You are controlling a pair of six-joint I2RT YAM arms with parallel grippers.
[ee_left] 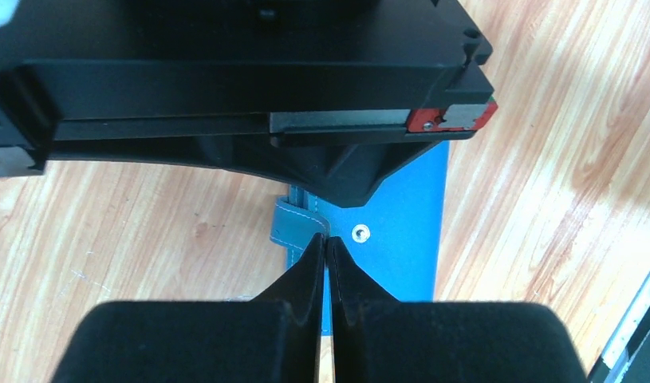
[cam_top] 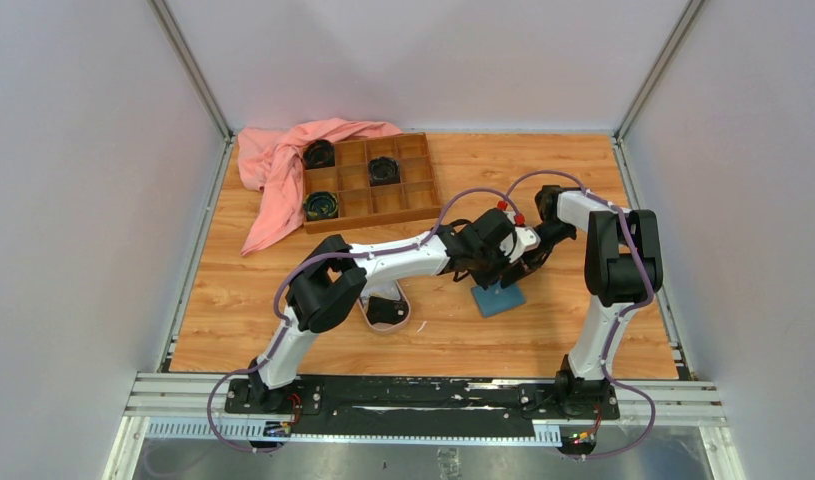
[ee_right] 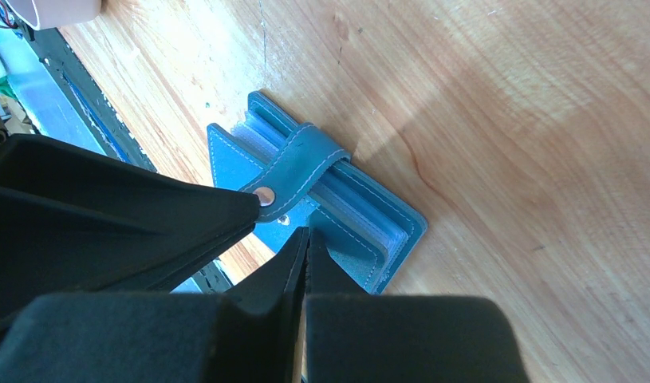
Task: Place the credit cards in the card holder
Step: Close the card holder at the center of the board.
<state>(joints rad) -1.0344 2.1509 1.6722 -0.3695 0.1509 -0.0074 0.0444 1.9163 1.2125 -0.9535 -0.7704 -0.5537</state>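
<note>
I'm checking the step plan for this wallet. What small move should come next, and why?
Probably lift the left gripper slightly to peel the snap tab back. The card holder lies folded shut, the tab's snap is already off its stud beside that gripper's closed tips, and the shut right gripper sits at the cover, seemingly steadying it.

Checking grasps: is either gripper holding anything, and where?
Unclear: left gripper, shut, touches the snap tab of the card holder; right gripper, shut, grips nothing visible.

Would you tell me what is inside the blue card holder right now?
Only pale inner layers show between the folded card holder covers, under its strap; whatever it holds is hidden.
</note>
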